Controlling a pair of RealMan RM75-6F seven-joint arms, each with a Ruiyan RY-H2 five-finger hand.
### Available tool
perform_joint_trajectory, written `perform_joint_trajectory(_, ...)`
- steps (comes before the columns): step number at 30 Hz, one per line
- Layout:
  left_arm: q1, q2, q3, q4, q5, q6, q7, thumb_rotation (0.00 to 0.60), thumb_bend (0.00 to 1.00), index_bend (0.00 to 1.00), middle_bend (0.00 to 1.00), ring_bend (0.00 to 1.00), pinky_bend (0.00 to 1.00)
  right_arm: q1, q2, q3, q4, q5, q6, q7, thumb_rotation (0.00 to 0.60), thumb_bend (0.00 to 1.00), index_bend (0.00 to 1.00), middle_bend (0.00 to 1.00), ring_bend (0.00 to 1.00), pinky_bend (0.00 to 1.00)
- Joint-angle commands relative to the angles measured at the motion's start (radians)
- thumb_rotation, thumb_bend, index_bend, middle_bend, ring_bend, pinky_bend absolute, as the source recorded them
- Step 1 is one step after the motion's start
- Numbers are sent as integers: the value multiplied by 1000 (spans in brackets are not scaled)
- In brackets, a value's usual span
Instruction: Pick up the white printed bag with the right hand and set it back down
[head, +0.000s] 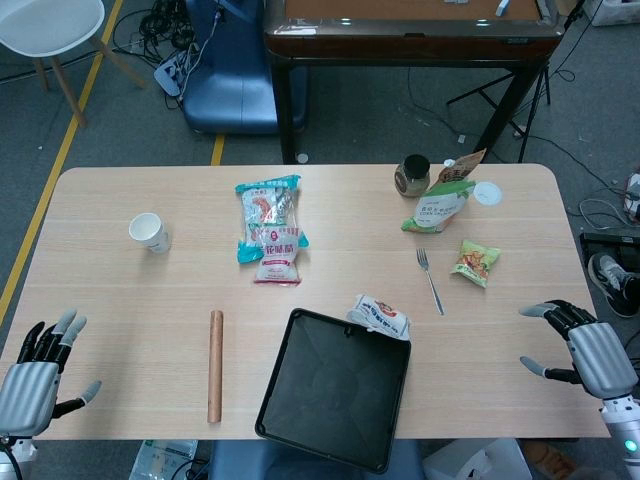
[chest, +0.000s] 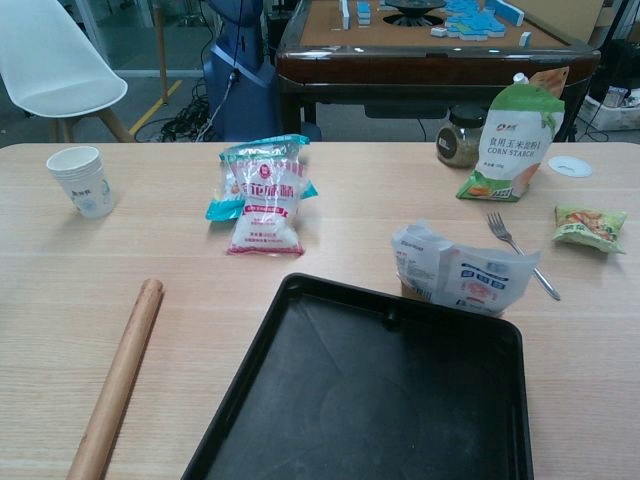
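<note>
The white printed bag (head: 380, 317) lies on the worktop (head: 120, 290), touching the far right corner of the black tray (head: 335, 388); in the chest view the bag (chest: 462, 275) sits propped just behind the tray's (chest: 370, 400) far rim. The right hand (head: 585, 348) hovers at the near right edge of the worktop, fingers spread apart and holding nothing, well apart from the bag. The left hand (head: 38, 375) is at the near left edge, its fingers likewise apart and empty. Neither hand shows in the chest view.

A fork (head: 430, 281) lies to the right of the bag, with a small green snack packet (head: 476, 262) further right. On the far right stand a corn starch pouch (chest: 508, 142) and a dark-lidded jar (head: 411, 175), with a white lid (head: 487, 193) lying beside the pouch. Near the far middle, a pink-and-white packet (head: 279, 252) lies overlapping a teal packet (head: 267, 205). A paper cup (head: 149, 232) stands on the left, and a wooden rolling pin (head: 215, 365) lies left of the tray, pointing near to far
</note>
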Motion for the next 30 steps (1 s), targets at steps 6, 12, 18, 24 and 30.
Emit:
perform_joint_trajectory(6,3,-1,1,3,3,2,-3,600,185,75,48,105,11,20,-6,-3,-19,-5,-44,-34,600,48,276,322,228,338)
perform_joint_trajectory(12,6,2,-1,4,0,7,-7,600,184,75,48,106,11,56,-13,1,-49,-16,-91,-69,600,42,220,297,207,318)
perform_joint_trajectory(18,13,5,-1,10,-11,9,-14,600,184,75,48,106,11,66,-18,7,-62,1,-115,-87,600,40,190,282,194,306)
perform_joint_trajectory(24,11,2,-5,17,-15,2,-20,600,184,75,48,105,11,59,-17,11,-65,10,-103,-91,600,40,190,282,194,306)
perform_joint_trajectory(30,6,-2,-7,22,-14,-6,-23,600,185,75,48,105,11,55,-18,11,-64,22,-106,-91,600,40,190,282,194,306)
